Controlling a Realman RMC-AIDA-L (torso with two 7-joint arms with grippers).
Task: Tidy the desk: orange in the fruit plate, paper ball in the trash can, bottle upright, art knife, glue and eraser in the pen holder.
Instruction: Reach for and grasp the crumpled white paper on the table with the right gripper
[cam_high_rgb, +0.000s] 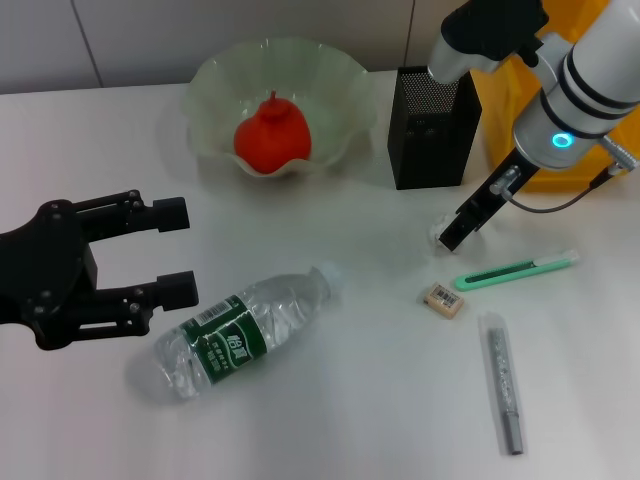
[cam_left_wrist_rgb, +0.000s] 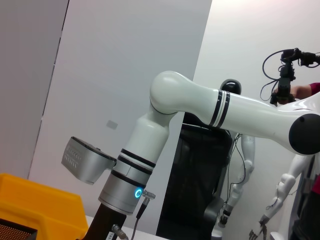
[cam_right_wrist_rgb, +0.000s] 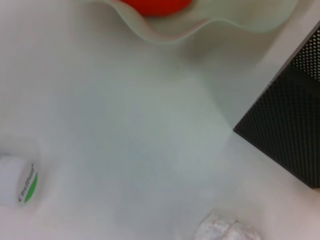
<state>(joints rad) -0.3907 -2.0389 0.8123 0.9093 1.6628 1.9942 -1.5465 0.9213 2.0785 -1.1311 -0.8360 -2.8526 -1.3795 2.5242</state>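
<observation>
The right gripper (cam_high_rgb: 452, 232) reaches down at right of centre in the head view, its tips at a crumpled white paper ball (cam_high_rgb: 441, 236) just below the black mesh pen holder (cam_high_rgb: 430, 125); whether the fingers have closed, I cannot tell. The yellow trash can (cam_high_rgb: 560, 150) stands behind the arm (upper right). The left gripper (cam_high_rgb: 170, 250), fingers apart, sits at left beside the clear plastic bottle (cam_high_rgb: 240, 335) lying on its side.

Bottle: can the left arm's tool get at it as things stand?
Probably yes. The left tool is open beside the base end of the bottle, which lies on its side on the table. Nothing stands between them; the right tool is far off by the pen holder.
</observation>
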